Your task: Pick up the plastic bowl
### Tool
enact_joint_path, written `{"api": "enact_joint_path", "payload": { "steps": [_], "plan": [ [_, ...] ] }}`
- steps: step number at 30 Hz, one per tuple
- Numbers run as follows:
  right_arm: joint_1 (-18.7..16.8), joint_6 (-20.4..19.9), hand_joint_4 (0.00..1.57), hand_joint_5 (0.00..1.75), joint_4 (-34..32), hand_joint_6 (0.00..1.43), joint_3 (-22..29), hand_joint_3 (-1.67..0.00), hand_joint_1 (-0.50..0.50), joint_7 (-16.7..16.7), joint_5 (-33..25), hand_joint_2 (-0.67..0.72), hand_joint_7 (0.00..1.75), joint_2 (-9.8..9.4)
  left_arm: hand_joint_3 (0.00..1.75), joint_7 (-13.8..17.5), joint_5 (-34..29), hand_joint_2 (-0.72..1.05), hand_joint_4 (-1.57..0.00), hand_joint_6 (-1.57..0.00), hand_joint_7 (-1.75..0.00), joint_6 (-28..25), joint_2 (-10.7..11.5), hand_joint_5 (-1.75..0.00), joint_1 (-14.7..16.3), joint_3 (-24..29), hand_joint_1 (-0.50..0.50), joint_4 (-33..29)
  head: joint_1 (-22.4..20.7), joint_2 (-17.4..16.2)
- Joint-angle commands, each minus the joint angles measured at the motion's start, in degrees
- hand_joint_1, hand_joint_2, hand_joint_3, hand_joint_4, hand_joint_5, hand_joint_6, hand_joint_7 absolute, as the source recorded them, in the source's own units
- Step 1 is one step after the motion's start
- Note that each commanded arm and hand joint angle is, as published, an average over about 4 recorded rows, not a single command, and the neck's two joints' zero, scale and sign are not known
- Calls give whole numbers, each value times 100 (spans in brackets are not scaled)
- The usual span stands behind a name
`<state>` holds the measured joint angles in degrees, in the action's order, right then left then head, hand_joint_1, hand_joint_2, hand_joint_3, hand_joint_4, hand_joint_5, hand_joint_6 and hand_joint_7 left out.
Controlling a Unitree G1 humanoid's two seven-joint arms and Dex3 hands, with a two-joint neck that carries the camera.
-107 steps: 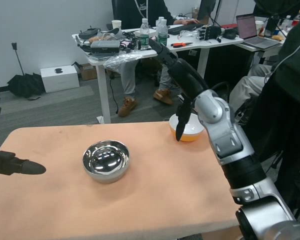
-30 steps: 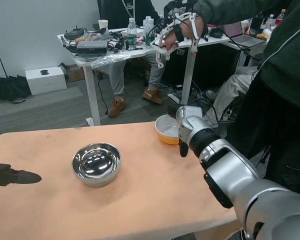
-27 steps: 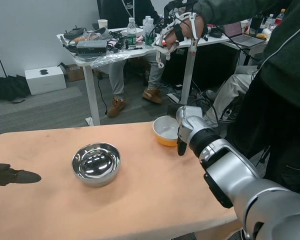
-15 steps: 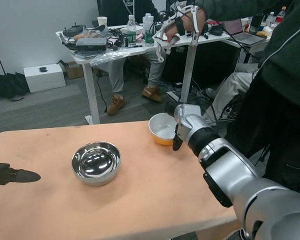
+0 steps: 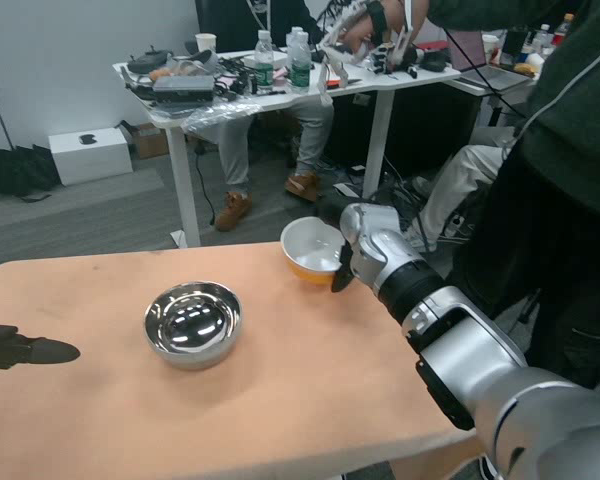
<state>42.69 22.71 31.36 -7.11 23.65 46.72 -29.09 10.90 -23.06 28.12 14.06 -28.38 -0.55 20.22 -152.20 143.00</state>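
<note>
The right hand [image 5: 344, 268] is gripping the plastic bowl [image 5: 310, 250] at its right rim, with dark fingers [image 5: 338, 281] hanging down the bowl's outer side. The bowl, white inside and orange outside, is sitting at the far edge of the table [image 5: 280, 400], slightly tilted; whether its base is touching the tabletop cannot be determined. The silver right forearm [image 5: 460, 350] is extending from the lower right corner toward the bowl.

A steel bowl [image 5: 193, 322] is standing upright on the table, well apart from the plastic bowl, to its left and nearer the robot.

The left hand [image 5: 20, 349] is resting low at the left edge of the view, open, its thumb pointing right, and holding nothing.

A person in dark clothing [image 5: 570, 150] is standing just beside the table on the right. Behind, a cluttered desk [image 5: 240, 95] is holding water bottles [image 5: 300, 62].
</note>
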Motion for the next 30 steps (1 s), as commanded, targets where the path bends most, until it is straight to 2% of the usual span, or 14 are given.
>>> {"api": "enact_joint_path", "payload": {
  "steps": [1, 6, 11, 14, 18, 21, 25, 28, 30],
  "plan": [
    [-226, 45, 88, 155, -464, 3, 51, -113, -50, 74, -158, -41, 161, -154, 7, 0, -6, -15, 0, 0, 0, 35, 9, 0, 16, 51, -50, 34, -60, -16],
    [-503, 186, 88, 155, -1374, 3, 38, -119, -50, 175, -396, -41, 157, -286, 0, 0, -6, -10, 0, 0, 0, 35, 0, 0, 3, 64, -50, 69, -114, -12],
    [-619, 313, 88, 155, -1967, 3, -12, -119, -50, 322, -580, -41, 161, -409, 2, 0, -6, -10, 0, 0, 0, 35, -15, 0, -36, 64, -50, 118, -203, 48],
    [-692, 397, 88, 155, -2460, 3, -59, -119, -50, 484, -815, -41, 161, -547, 0, 0, -6, -10, 0, 0, 0, 35, -24, 0, -58, 64, -50, 151, -228, 62],
    [-738, 542, 88, 155, -3086, 3, -98, -119, -50, 607, -890, -41, 161, -666, 0, 0, -1, -10, 0, 0, 0, 35, -26, 0, -87, 62, -50, 157, -381, 242],
    [-758, 599, 88, 155, -3352, 3, -98, -119, -50, 618, -923, -41, 161, -699, 0, 0, 3, -10, 0, 0, 0, 35, -26, 0, -98, 55, -50, 157, -350, 215],
    [-780, 652, 88, 155, -3549, 3, -120, -119, -50, 638, -941, -41, 164, -703, 4, 0, 1, -10, 0, 0, 0, 35, -26, 0, -111, 31, -50, 131, -641, 678],
    [-810, 678, 88, 155, -3677, 3, -146, -119, -50, 654, -945, -41, 161, -703, 0, 0, -1, -10, 0, 0, 0, 35, -18, 0, -124, 16, -50, 87, -616, 620],
    [-837, 687, 89, 155, -3752, 3, -164, -119, -50, 669, -960, -41, 161, -706, 0, 0, -6, -10, 0, 0, 0, 35, 4, 0, -144, 7, -50, 41, -903, 806]
  ]
}}
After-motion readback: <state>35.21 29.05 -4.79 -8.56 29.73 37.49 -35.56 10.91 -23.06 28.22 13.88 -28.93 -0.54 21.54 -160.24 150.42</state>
